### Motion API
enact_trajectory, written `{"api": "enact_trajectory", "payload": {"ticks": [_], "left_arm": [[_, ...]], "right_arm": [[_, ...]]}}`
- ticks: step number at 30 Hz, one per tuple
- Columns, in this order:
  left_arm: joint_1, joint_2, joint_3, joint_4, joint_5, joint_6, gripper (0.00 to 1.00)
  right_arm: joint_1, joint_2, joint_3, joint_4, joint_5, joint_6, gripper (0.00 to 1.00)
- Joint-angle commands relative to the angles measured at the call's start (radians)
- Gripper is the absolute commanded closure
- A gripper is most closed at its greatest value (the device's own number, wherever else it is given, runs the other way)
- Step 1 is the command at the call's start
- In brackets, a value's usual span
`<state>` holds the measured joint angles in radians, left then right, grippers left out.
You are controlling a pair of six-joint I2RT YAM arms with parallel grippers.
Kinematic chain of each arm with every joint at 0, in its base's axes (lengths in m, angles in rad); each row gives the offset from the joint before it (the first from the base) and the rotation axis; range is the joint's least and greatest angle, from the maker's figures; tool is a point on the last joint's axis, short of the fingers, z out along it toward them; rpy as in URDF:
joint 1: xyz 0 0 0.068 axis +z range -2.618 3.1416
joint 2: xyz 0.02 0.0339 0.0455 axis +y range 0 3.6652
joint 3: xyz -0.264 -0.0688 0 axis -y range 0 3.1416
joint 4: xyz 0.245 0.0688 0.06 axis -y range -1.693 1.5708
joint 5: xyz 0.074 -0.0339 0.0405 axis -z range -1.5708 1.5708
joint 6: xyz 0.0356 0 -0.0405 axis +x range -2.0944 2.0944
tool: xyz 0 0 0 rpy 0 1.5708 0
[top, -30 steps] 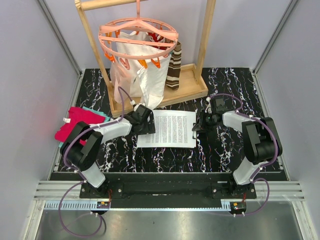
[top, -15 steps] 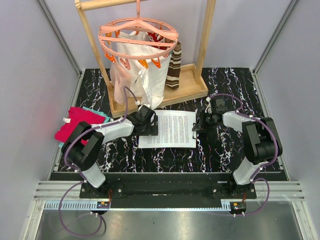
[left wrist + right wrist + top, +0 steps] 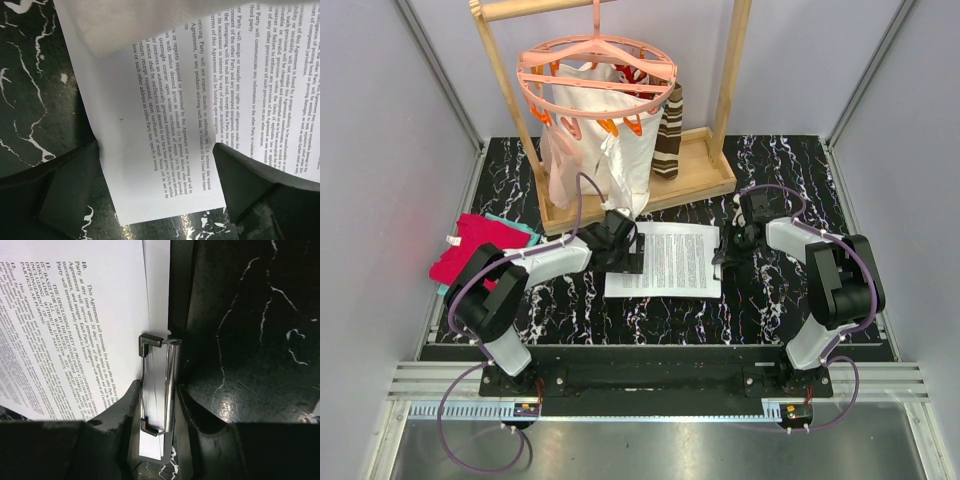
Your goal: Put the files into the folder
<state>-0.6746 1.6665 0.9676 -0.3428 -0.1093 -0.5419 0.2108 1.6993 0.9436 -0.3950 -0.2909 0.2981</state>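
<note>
The files (image 3: 670, 260) lie flat as a white printed stack in the middle of the black marble table. My left gripper (image 3: 628, 250) hovers over their left edge, jaws spread wide; in the left wrist view the files' corner (image 3: 150, 165) lies between the two fingers, gripper (image 3: 157, 197) untouched by them. At the right edge, my right gripper (image 3: 725, 258) is shut on the folder's metal clip (image 3: 159, 385). The folder (image 3: 181, 295) shows only as a plain black strip beside the files (image 3: 75, 315); the rest is hidden under the sheets.
A wooden rack (image 3: 695, 178) stands right behind the files, with a pink clip hanger and a white cloth bag (image 3: 590, 140) hanging low over its base. Red-and-teal folded cloths (image 3: 470, 248) lie at the left table edge.
My left gripper has stayed open and moved right, and the files slid right with it. The right gripper shifted slightly right, still shut on the clip.
</note>
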Motion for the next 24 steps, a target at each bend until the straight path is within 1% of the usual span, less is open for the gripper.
{"api": "enact_trajectory", "payload": {"ticks": [1,5,10,17,18,24], "left_arm": [[-0.049,-0.008,0.068,0.111,0.105,-0.02,0.01],[-0.08,-0.03,0.065,0.107,0.125,-0.032,0.01],[-0.08,-0.096,0.045,0.062,0.027,-0.033,0.01],[-0.08,-0.214,-0.023,0.031,-0.016,-0.039,0.01],[-0.082,-0.224,-0.038,0.028,-0.023,-0.041,0.01],[-0.08,-0.29,-0.104,-0.001,-0.047,-0.043,0.01]], "right_arm": [[0.042,-0.006,0.035,-0.074,0.039,-0.02,1.0],[0.05,-0.001,0.043,-0.099,0.087,-0.013,1.0],[0.05,0.006,0.069,-0.16,0.182,-0.027,1.0],[0.047,0.042,0.113,-0.237,0.286,-0.045,1.0],[0.047,0.054,0.121,-0.248,0.324,-0.051,1.0],[0.035,0.063,0.172,-0.291,0.435,-0.12,1.0]]}}
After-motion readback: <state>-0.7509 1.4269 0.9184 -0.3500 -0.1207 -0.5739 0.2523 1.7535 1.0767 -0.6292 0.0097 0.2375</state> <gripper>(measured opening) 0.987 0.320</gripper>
